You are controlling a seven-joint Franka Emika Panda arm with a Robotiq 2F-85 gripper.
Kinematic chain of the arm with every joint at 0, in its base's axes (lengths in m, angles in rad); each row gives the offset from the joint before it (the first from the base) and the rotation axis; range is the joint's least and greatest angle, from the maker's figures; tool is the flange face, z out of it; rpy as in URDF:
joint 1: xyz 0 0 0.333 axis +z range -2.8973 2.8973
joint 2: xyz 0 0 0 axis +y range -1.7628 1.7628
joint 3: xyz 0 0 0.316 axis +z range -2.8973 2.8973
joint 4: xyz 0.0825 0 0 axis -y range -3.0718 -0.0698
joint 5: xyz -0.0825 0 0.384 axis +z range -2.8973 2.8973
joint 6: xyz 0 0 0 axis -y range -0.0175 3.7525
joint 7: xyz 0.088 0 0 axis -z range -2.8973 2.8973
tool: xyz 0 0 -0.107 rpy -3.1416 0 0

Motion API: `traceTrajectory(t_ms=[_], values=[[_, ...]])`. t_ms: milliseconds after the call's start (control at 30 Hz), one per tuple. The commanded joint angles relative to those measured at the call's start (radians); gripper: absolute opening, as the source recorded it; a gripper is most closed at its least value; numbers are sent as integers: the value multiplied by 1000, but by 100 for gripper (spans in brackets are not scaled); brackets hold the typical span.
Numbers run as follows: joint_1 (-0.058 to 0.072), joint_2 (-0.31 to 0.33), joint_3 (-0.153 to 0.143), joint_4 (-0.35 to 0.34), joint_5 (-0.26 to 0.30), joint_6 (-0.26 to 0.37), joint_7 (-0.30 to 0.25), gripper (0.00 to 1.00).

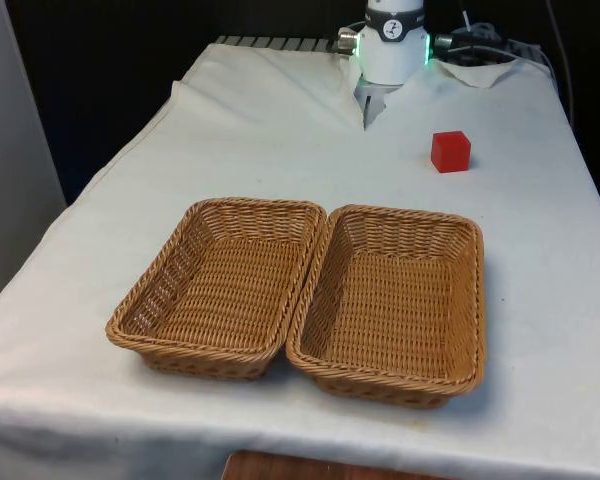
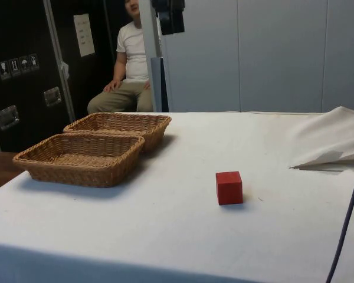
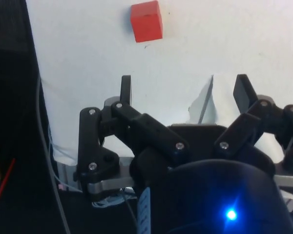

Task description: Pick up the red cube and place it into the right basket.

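My fingers (image 3: 125, 89) stand wide apart with nothing between them, my gripper (image 3: 184, 90) held high above the white cloth (image 3: 244, 44) at the robot's end of the table. Beyond the fingertips in the wrist view, the red cube (image 3: 146, 21) sits alone on bare cloth, well clear of my gripper and untouched.

From the side view, the red cube (image 2: 229, 187) rests flat on the table (image 2: 165, 236), close to that camera's edge, upright on one face, with a small shadow beside it. A dark cable (image 2: 348, 218) runs down the side view's right edge. Farther along the table, two woven baskets (image 2: 82, 158) stand side by side, touching along their long rims, well apart from the cube. Behind them a person (image 2: 127, 71) in a white T-shirt sits beside dark cabinets (image 2: 23, 71).

In the front view, the pair of baskets lies nearest the camera: the left basket (image 1: 220, 285) on the front view's left, the right basket (image 1: 395, 300) on the front view's right, both with nothing in them. Past the right basket, toward the robot, the red cube (image 1: 450, 151) sits on the cloth on the front view's right. At the far end, the cloth is folded and rumpled around the arm's white base (image 1: 393, 45).
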Motion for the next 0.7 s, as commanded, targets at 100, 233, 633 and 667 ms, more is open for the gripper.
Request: traceTrajectory(t_ms=[100, 233, 633, 667], values=[[2, -31, 14, -56, -2, 45, 10, 100], [2, -48, 32, -100, -2, 78, 19, 100], [2, -77, 117, -243, 2, 198, 73, 100], [2, -79, 123, -255, 2, 210, 76, 100]])
